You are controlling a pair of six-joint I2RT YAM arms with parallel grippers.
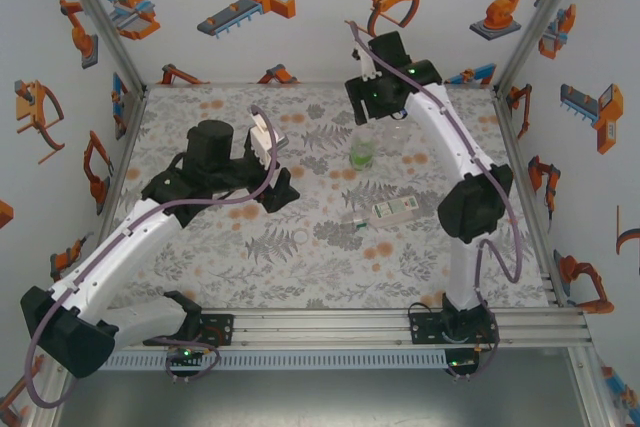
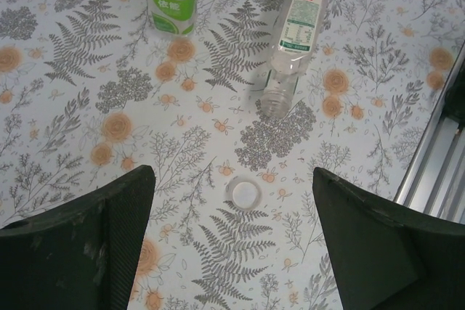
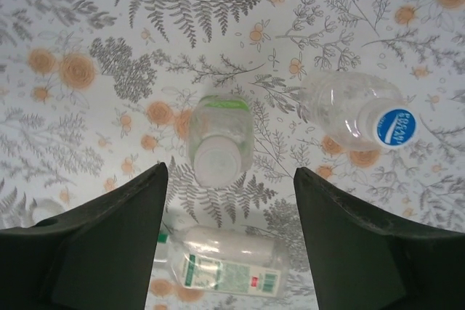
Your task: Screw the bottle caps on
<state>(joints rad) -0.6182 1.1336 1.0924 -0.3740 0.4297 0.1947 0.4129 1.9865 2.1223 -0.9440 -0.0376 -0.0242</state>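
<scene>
A green-tinted bottle (image 3: 220,132) stands upright at mid-table (image 1: 362,153) with a white cap (image 3: 216,161) on its neck. My right gripper (image 3: 230,172) hangs open well above it (image 1: 362,112), touching nothing. To its right stands a clear bottle (image 3: 349,107) topped by a blue cap (image 3: 396,127). A labelled bottle (image 2: 294,34) lies on its side with an open neck (image 1: 385,212). A loose white cap (image 2: 243,192) lies on the table (image 1: 300,237), just ahead of my open left gripper (image 2: 232,176), which hovers over it (image 1: 280,192).
The table (image 1: 230,267) has a floral cloth and is walled by panels on three sides. An aluminium rail (image 1: 400,322) runs along the near edge and shows at the right of the left wrist view (image 2: 436,172). The left half of the cloth holds no bottles.
</scene>
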